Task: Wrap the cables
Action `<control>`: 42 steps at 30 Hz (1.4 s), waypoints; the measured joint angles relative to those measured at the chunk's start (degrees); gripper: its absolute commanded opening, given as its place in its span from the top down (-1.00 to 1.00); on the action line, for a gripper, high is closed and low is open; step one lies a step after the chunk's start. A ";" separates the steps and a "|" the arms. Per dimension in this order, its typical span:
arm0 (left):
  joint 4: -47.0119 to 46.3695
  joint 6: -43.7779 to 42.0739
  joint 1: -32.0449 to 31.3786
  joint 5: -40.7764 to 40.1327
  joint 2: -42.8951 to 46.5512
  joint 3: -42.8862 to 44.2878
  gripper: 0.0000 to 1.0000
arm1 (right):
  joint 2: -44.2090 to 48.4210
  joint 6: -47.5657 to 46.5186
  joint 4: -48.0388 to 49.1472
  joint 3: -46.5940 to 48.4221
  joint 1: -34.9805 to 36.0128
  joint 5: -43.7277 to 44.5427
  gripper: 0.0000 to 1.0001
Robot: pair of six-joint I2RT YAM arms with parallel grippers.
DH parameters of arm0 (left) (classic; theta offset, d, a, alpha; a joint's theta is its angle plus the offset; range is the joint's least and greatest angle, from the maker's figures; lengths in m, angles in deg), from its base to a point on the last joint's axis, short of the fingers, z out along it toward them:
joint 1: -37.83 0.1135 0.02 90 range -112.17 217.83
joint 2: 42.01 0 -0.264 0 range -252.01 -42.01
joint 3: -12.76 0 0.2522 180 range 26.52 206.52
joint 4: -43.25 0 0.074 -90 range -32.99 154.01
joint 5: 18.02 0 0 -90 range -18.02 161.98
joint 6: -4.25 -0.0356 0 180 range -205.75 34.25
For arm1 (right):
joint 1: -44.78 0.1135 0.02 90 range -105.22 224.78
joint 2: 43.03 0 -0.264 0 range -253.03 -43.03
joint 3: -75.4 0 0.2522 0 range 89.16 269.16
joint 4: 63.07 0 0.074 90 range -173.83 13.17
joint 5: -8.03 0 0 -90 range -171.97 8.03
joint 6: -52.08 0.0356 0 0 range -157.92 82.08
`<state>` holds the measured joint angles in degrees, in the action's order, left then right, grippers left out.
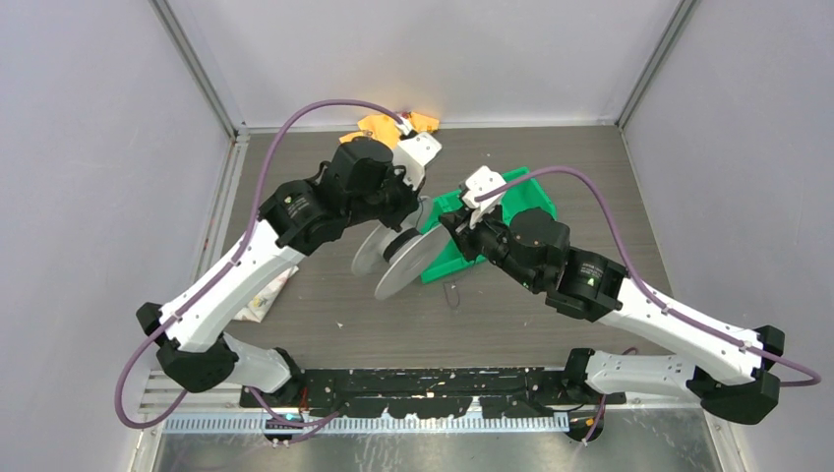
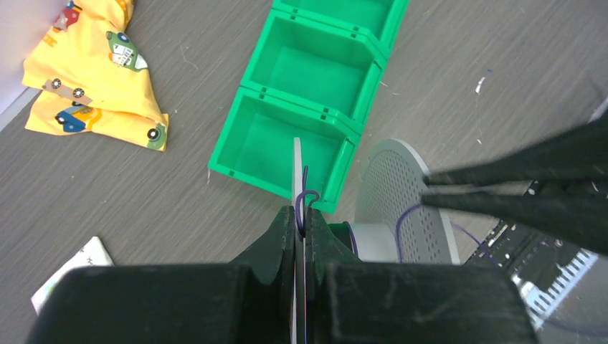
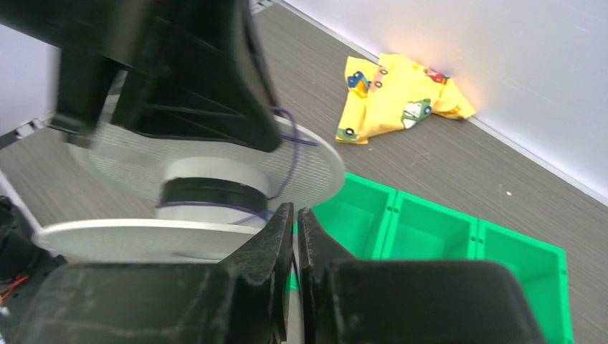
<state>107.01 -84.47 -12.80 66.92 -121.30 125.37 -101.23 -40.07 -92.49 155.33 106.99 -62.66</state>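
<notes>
— Grey wood-grain table (image 1: 325, 329), pale walls. Overhead view?
— Confirmed: the left arm (image 1: 246, 270) holds a pale spool (image 1: 398, 264) beside a green tray (image 1: 526, 197); a yellow cloth (image 1: 379, 126) lies at the far wall.
— Left wrist view?
— Closed tight, the left jaws clamp one flange of the spool. A thin dark-purple cable (image 2: 308, 195) loops over that flange right at the jaw tips.
— Right wrist view?
— Noted: the right jaws stand almost closed, a thin slit between them, tips at the spool. Dark turns sit on the core, and the cable runs from there to the tips; whether it is pinched, I cannot tell.
</notes>
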 measured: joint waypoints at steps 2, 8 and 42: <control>1.31 -0.44 0.00 0.98 0.72 0.70 0.99 | 0.09 -0.15 0.24 -0.59 -0.33 0.74 0.75; 4.15 -0.72 0.00 4.31 3.41 3.43 0.99 | 0.17 -0.42 0.37 -2.45 -1.33 3.32 0.57; -9.46 5.75 0.02 -2.91 10.99 4.50 0.99 | -1.09 7.93 5.11 -14.64 -1.79 -3.91 -0.71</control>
<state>97.55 -78.72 -12.78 64.02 -110.30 129.87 -102.32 -32.14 -87.38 140.69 105.20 -66.58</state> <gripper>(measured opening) 0.035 0.850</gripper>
